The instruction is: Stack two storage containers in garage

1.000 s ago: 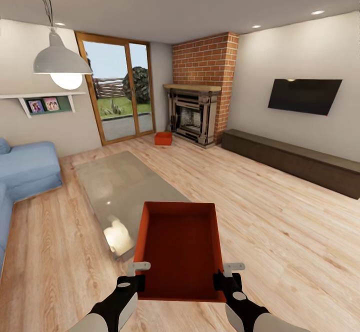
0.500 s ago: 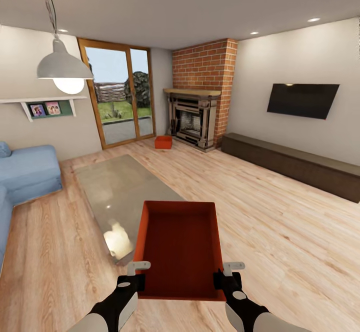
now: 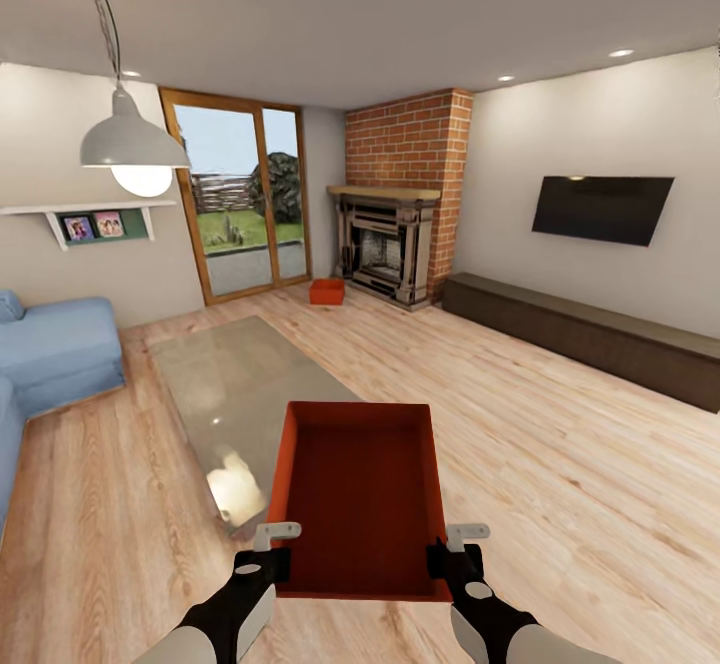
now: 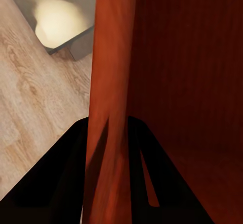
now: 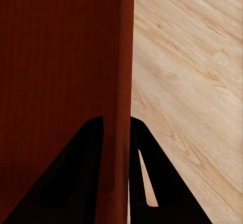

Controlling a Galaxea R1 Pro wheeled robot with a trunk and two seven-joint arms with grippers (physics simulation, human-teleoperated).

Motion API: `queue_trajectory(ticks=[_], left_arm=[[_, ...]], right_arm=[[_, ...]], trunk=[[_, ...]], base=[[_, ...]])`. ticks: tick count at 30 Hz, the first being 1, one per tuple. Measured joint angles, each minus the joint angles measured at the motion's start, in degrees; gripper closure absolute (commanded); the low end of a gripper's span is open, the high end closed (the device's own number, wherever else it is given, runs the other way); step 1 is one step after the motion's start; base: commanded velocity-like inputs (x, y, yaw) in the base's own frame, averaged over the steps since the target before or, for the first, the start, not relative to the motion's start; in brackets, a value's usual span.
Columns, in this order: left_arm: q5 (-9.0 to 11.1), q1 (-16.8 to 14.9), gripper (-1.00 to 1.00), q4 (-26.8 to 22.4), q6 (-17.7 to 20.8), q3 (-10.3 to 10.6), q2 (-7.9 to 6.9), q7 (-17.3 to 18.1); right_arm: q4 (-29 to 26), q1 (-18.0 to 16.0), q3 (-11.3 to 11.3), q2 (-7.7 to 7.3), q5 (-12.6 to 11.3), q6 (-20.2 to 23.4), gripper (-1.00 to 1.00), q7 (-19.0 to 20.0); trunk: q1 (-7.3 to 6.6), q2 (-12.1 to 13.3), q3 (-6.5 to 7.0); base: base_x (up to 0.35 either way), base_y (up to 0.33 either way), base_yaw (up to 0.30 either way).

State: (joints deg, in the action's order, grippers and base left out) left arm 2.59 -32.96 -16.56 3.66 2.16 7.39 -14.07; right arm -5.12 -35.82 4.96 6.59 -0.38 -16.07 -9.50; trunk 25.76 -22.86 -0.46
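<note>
Change: the far wall, fireplace (image 3: 388, 244) and glass doors (image 3: 240, 199) are seen lower and smaller than a second ago; the whole picture has shifted, so the camera has moved, apparently away from them, not the things.
Held container (image 3: 356, 494): unchanged in the head view, carried lifted in front of the trunk, above the wood-plank floor (image 3: 560, 464) beside the glass-topped surface (image 3: 240, 384).
Left gripper (image 3: 268, 556): jaws are pinched on the container's left wall.
Right gripper (image 3: 450, 554): jaws are pinched on its right wall.
Second container (image 3: 326, 291): left on the floor by the fireplace.
Task meaning: transport to the garage is judged under way; stacking not yet begun.
</note>
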Motion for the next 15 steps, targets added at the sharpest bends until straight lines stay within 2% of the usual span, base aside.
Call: queue_trajectory(ticks=[15], left_arm=[[0.38, -0.01, 1.0, 0.01, -0.02, 0.37, -0.01, -0.19]], right_arm=[[0.01, 0.0, 0.07, -0.01, -0.07, -0.02, 1.0, -0.01]], trunk=[[0.0, -0.02, 1.35]], base=[[0.0, 0.0, 0.0]])
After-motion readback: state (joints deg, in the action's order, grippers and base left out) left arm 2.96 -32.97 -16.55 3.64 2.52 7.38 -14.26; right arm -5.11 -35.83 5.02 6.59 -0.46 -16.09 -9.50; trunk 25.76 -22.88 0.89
